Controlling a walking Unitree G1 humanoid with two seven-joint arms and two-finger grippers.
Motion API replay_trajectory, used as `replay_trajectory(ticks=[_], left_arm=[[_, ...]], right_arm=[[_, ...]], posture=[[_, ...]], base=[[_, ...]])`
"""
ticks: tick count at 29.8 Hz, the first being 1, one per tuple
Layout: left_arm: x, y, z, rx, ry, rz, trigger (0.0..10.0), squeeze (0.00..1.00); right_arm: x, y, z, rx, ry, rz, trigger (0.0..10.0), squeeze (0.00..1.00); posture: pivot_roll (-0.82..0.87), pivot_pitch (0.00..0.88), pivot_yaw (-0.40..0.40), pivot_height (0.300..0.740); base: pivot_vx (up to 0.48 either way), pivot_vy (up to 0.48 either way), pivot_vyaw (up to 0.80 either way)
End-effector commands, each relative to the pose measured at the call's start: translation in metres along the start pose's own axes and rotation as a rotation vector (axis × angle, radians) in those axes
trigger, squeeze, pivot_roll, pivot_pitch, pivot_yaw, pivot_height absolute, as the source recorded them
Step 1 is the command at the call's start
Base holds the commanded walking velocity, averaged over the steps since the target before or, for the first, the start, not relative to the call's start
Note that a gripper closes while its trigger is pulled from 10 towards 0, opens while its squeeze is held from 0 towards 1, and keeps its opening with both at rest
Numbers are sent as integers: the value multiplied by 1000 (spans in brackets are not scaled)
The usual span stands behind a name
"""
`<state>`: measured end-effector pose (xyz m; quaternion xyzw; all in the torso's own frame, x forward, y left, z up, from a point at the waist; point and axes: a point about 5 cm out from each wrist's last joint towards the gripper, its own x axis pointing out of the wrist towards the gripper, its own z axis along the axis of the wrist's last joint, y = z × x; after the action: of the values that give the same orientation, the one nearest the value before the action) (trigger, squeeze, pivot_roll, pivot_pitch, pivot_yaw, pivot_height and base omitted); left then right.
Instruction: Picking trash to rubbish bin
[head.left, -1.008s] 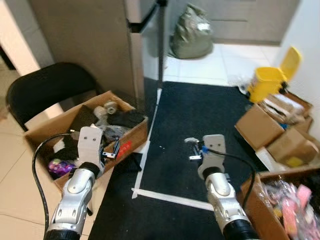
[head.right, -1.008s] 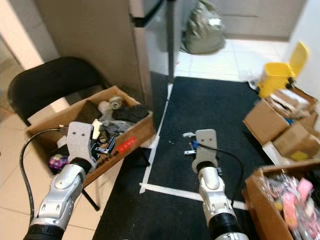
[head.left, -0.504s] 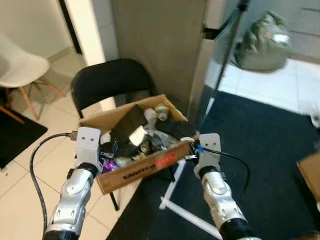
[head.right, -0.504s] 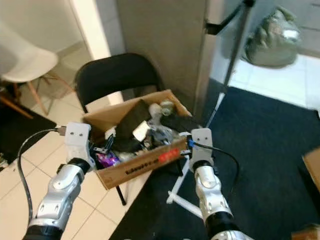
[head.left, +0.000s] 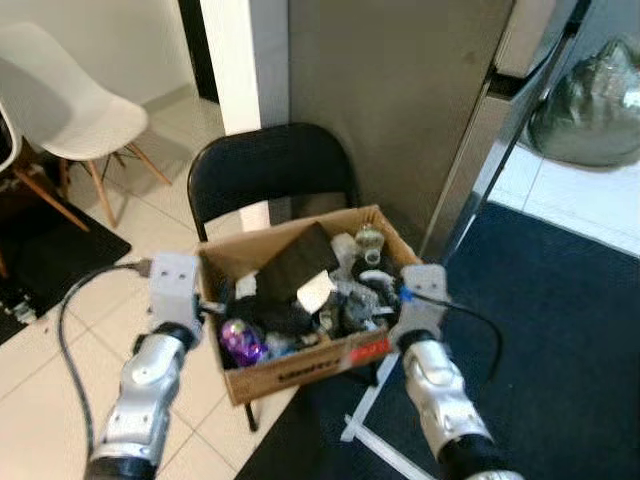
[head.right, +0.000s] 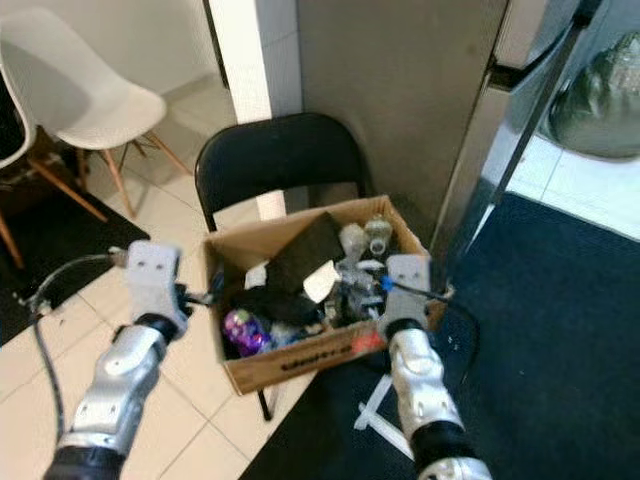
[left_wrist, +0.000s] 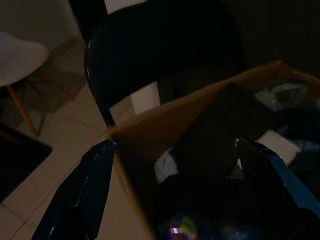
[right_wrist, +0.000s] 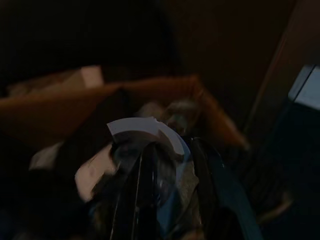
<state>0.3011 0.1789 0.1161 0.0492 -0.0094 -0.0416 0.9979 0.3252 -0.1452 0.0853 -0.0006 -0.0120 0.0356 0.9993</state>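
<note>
A grey cabinet wall (head.left: 400, 110) stands behind everything, with a dark carpet (head.left: 560, 340) spreading over the floor to the robot's right and pale floor tiles (head.left: 60, 340) to its left, where a white chair (head.left: 70, 100) sits beside a black mat (head.left: 50, 260). A bulging grey-green sack (head.left: 595, 105) lies on the tiles at the far right. Directly ahead is a black folding chair (head.left: 265, 170), and on its seat rests an open cardboard box (head.left: 300, 365) of trash, its long axis running from the robot's near left toward its far right, one corner pointing at the cabinet and its printed front wall facing the robot. A white tape line (head.left: 370, 440) crosses the carpet just below the box. Inside the box, a flat black slab (head.left: 295, 262) leans tilted toward the far left corner, a white scrap (head.left: 316, 291) lies against its lower edge, a small bottle (head.left: 369, 240) stands near the far corner, and a purple wrapper (head.left: 242, 342) sits low at the near left among dark crumpled items. The left gripper (left_wrist: 175, 187) hovers at the box's left wall, its two black fingers (left_wrist: 82, 190) spread wide apart and holding nothing, one outside the cardboard corner and the other over the contents. The right gripper (right_wrist: 172, 190) is at the box's right side, its fingers (right_wrist: 145, 195) close together around a clear crinkled plastic piece (right_wrist: 165, 175) with a white curved strip (right_wrist: 145, 130) above it; the dark wrist view does not settle whether they actually pinch it.
</note>
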Motion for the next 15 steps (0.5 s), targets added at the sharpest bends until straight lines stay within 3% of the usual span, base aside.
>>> replay_trajectory(ticks=[1, 9, 15], left_arm=[[-2, 6, -4, 12, 22, 14, 10000, 0], [-4, 3, -7, 32, 32, -7, 10000, 0], [-4, 0, -12, 80, 63, -55, 10000, 0]], right_arm=[[-3, 9, -7, 40, 29, 30, 10000, 0], [-4, 19, -10, 84, 55, 124, 10000, 0], [-2, 41, -14, 94, 80, 259, 10000, 0]], posture=[[16, 87, 22, 740], [16, 81, 24, 740], [20, 74, 22, 740]], base=[[0, 0, 0], [0, 0, 0], [0, 0, 0]])
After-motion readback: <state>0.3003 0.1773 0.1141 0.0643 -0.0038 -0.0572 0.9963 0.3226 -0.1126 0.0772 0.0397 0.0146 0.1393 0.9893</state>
